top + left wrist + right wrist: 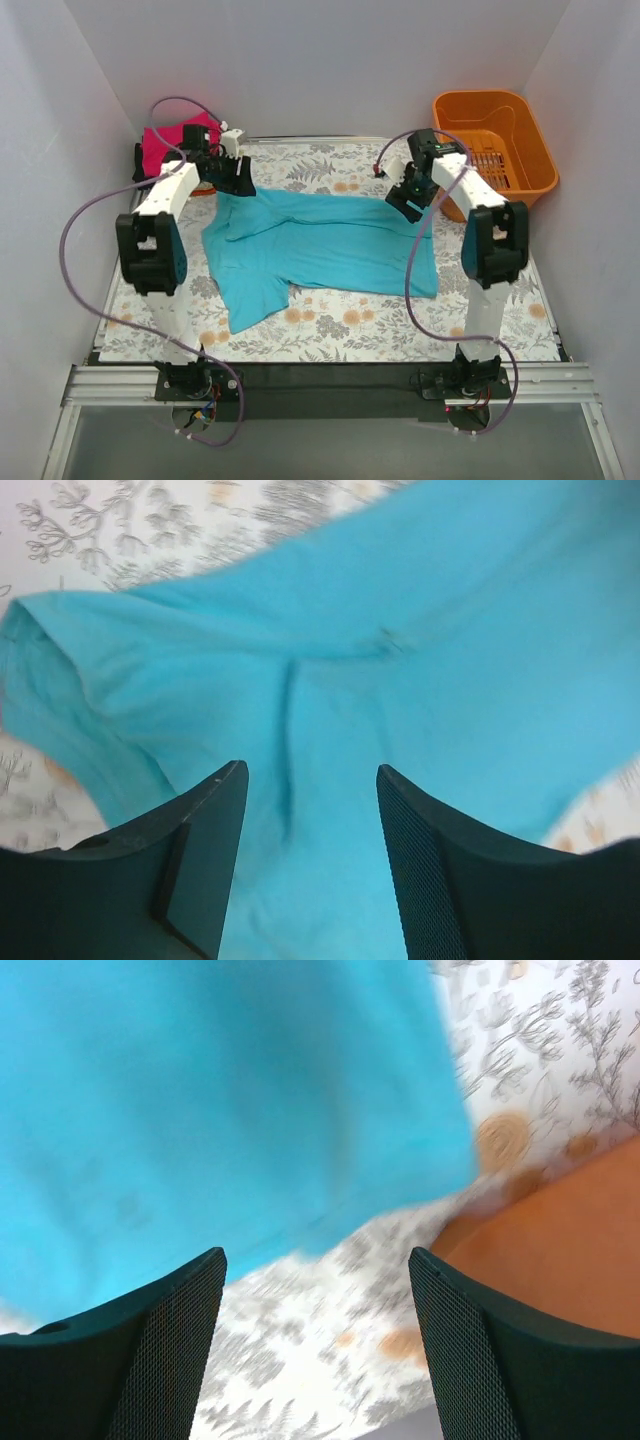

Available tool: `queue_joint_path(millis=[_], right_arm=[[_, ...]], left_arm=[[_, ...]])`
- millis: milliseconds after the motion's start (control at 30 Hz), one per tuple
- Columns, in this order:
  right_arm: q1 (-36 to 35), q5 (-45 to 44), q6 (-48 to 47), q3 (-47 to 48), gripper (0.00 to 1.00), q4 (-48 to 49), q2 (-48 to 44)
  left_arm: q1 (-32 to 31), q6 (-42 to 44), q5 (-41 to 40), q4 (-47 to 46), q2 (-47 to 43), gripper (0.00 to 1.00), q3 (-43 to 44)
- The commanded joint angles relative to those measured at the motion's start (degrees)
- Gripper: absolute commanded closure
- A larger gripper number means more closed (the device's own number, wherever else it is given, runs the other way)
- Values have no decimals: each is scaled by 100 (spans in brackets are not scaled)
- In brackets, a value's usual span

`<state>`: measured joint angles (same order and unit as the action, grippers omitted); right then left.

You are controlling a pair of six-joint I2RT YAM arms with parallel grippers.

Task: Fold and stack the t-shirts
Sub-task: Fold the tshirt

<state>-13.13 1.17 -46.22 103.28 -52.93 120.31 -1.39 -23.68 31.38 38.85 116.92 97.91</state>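
The left gripper (310,770) and right gripper (316,1255) are hanging spread above the teal t-shirt (330,240); only the top view is showing the magenta t-shirt (165,140).

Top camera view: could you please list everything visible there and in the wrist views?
teal t-shirt: one, turquoise, spread out at the table's centre
pink t-shirt: one, magenta, folded, far left corner behind the left arm
basket: one, orange plastic, far right corner
table cover: one, white with floral print, under the teal t-shirt
left gripper: one, black, open, above the teal t-shirt's far left corner
right gripper: one, black, open, above the teal t-shirt's far right edge, beside the basket
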Motion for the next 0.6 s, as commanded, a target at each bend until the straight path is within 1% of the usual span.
queue_joint_path(millis=[0, 33, 67, 100, 133, 167, 233, 267, 300, 333, 400, 467, 567], right_arm=[[-269, 761, -291, -1158, 33, -280, -1684], [-313, 805, -352, -1492, 33, -306, -2174], [-366, 806, -370, -2113, 35, -297, -2396], [-471, 797, -397, -2389, 36, -297, -2598], [-524, 762, -406, -2653, 37, -297, -2914], [-568, 692, -397, -3178, 41, -271, -3047], [-621, 683, -353, -3637, 46, -175, -3355], [-656, 648, -327, -3866, 47, -78, -3452], [-682, 596, -335, -4347, 48, 44, -3540], [-709, 386, -327, -4569, 48, 350, -3698], [-788, 218, -335, -5000, 48, 607, -3787], [-806, 156, -335, -5107, 48, 792, -3805], [-858, 121, -318, -5204, 48, 880, -3752]], left_arm=[[-46, 1493, 756, 851, -2185, 49, -919], [-46, 1707, 704, 887, -2478, 49, -1245], [-46, 1900, 608, 1053, -2751, 49, -1900], [-54, 2137, 580, 1202, -3041, 49, -2168], [-63, 2662, 537, 1360, -3470, 49, -2493], [-72, 2841, 501, 1658, -3692, 50, -2992], [-107, 3367, 484, 1906, -4079, 51, -3522], [-133, 3518, 440, 2055, -4473, 51, -4029], [-255, 3633, 370, 2109, -4642, 51, -4269], [-361, 3747, 247, 2135, -4844, 51, -4506], [-711, 3959, -120, 2092, -5345, 52, -5199], [-871, 4151, -307, 2048, -5757, 52, -5588], [-1065, 4327, -658, 2004, -6022, 52, -6090]])
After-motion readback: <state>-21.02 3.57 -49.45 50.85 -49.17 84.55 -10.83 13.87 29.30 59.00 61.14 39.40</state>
